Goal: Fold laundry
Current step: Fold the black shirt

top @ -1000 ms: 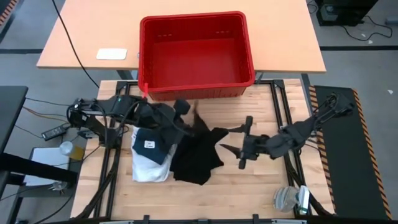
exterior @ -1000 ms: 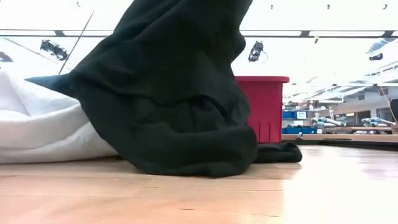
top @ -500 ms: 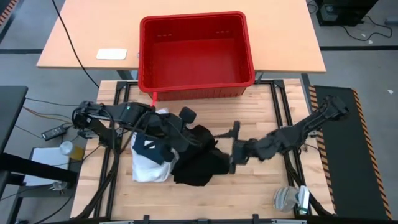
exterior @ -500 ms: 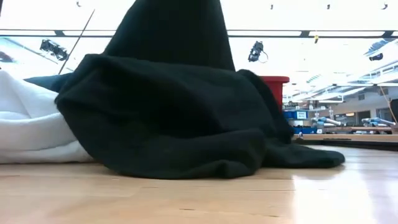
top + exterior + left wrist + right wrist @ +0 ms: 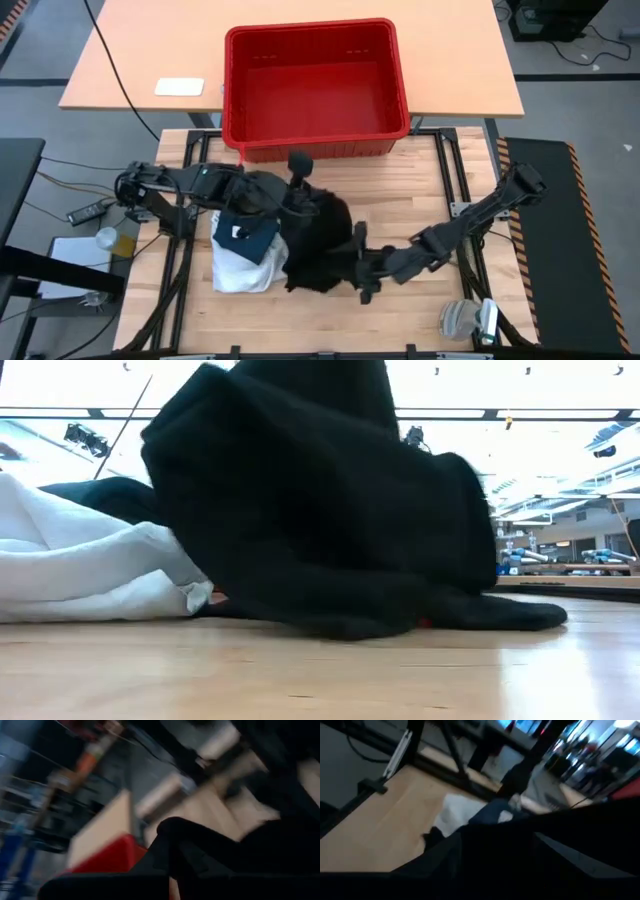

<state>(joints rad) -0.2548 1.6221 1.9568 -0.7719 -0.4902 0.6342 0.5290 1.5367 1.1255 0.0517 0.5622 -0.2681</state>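
Counter: you have pale wooden planks [image 5: 420, 190] on a black metal frame; a second, tan tabletop [image 5: 140, 60] lies beyond it.
Red crate [image 5: 316, 85]: rigid plastic, rectangular, with a slotted wall. It straddles the far edge of your counter, just beyond the pile of cloth.
White pad [image 5: 179, 87]: small and flat, on the tan tabletop, well apart from the crate.
Clutter, left: you will see cables and a small round pale item [image 5: 106, 237] off the counter's left edge.
Clutter, right: a crumpled grey-white bundle [image 5: 463, 319] sits at the near right corner.
Black garment [image 5: 318, 245]: large, soft and matte, bunched in heavy folds at the counter's middle. In the low view it rises as a dark mound and blocks most of the room behind.
White shirt [image 5: 238, 270]: limp and creased, lying flat just left of the black garment and touching it.
Dark blue piece [image 5: 246, 232]: folded, with a small white label, lying on top of the white shirt.
Left gripper [image 5: 297, 190]: at the far edge of the black garment with its fingers together; what they pinch you cannot tell, as cloth hides the tips.
Right gripper [image 5: 359, 262]: at the black garment's near right edge, fingers partly open against the cloth. You cannot tell whether cloth sits between them.
Obstruction: black shapes cover part of both wrist views.
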